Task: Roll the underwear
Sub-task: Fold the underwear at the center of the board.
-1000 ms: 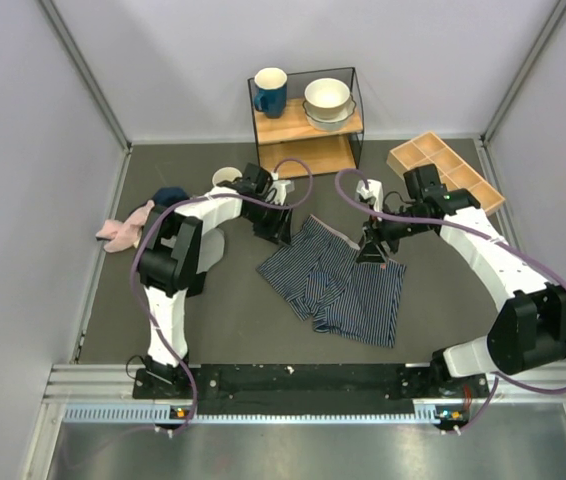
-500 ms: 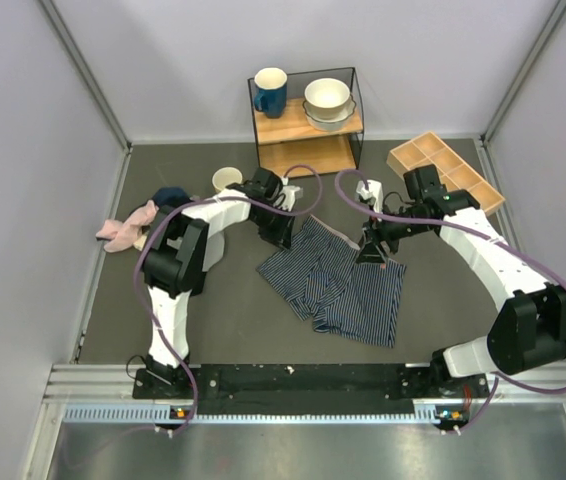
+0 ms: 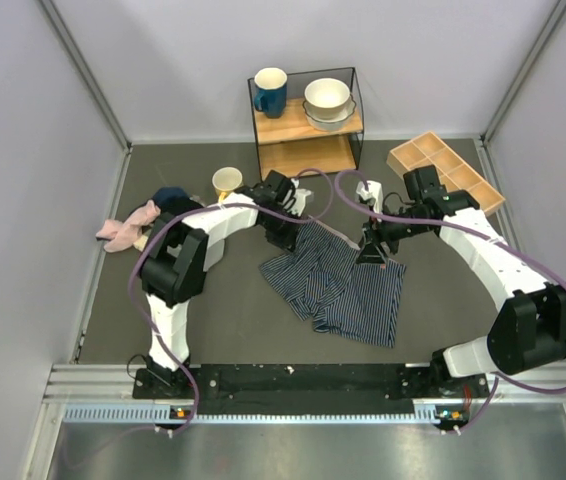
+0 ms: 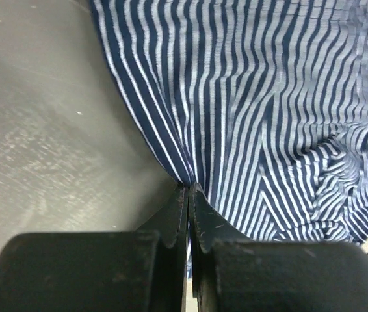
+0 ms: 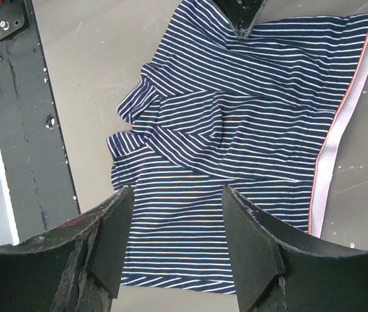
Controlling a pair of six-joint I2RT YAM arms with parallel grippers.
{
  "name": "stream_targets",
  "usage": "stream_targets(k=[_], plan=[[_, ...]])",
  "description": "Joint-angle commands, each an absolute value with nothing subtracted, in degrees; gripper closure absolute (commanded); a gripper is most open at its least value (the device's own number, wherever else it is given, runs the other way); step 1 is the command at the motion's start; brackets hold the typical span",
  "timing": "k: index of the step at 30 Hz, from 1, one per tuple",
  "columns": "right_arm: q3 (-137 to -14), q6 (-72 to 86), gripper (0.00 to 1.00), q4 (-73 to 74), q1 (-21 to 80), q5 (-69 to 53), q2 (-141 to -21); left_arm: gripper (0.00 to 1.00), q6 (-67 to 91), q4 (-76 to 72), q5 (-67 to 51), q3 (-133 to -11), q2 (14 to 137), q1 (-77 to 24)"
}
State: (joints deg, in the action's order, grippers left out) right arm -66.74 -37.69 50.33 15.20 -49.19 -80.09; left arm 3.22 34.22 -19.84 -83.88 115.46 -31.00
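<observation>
Spread-out step: left gripper [image 4: 188, 190] pinches the underwear [image 4: 255, 97] edge, right gripper [image 5: 177, 192] hovers partly open above it; next probably pull flat, then roll.

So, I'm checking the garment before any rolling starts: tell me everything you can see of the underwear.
The underwear is a pair of navy boxer shorts with thin white stripes, in soft-looking cloth. Its waistband shows a pale inside with a red-orange edge. It lies spread but rumpled on the dark table, with folds across its middle. The left gripper is shut on one edge of it; the right gripper hangs open over it.
</observation>
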Motion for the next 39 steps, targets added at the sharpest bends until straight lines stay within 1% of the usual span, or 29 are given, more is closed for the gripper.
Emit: stream_targets(k=[1, 9, 25, 31, 39], plan=[[-66.80, -37.79, 0.42, 49.48, 14.59, -50.10, -79.01, 1.00, 6.15, 31.82, -22.41, -81.13, 108.11, -33.22], [-66.71, -37.62, 0.42, 49.40, 12.83, -50.27, -78.84, 1.00, 10.28, 27.34, -25.84, -77.08, 104.07, -35.15], [-66.53, -37.88, 0.42, 49.22, 12.57, -49.48, -80.33, 1.00, 14.85, 21.89, -31.55, -73.65, 102.31, -37.35], [-66.53, -37.35, 0.42, 49.22, 10.55, -50.10, -80.16, 1.00, 16.70, 20.30, -32.25, -73.39, 101.25, -39.11], [-66.45, -37.09, 0.43, 49.04, 6.33, -50.54, -79.19, 1.00, 19.51, 18.63, -32.17, -74.18, 100.63, -44.03]])
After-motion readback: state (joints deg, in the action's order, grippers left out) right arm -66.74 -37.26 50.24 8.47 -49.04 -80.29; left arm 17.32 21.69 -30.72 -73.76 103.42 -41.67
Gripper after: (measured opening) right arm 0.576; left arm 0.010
